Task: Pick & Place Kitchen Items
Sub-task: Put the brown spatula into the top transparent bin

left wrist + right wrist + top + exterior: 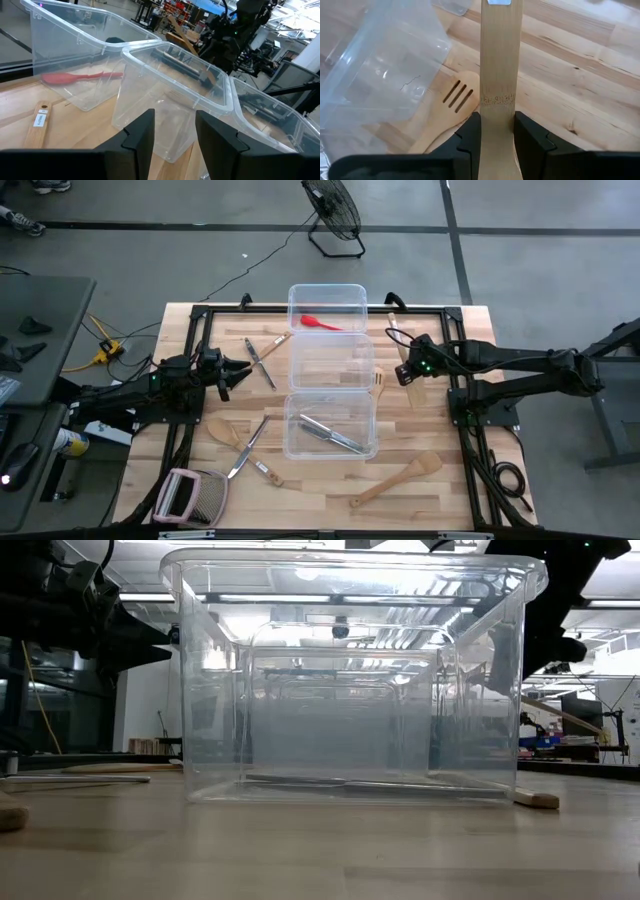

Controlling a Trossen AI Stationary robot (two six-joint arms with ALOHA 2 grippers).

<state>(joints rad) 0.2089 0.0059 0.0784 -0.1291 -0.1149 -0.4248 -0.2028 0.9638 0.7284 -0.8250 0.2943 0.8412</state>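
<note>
Right gripper (pixel 493 131) — fingers clamped on a flat wooden utensil (pixel 501 65), raised over the worktop (pixel 580 75) just right of the clear tubs (pixel 330 370). A slotted wooden spatula (pixel 455 100) lies below. Left gripper (pixel 174 131) — fingers parted, holding nothing, left of the tubs.

The high view looks straight down on the whole worktop (pixel 440 480). The low view sits at worktop height, close against the near tub (pixel 350 680). Each wrist view looks past its own fingers: the left across the tubs toward the right arm (pixel 235 35), the right down onto wood.
</note>
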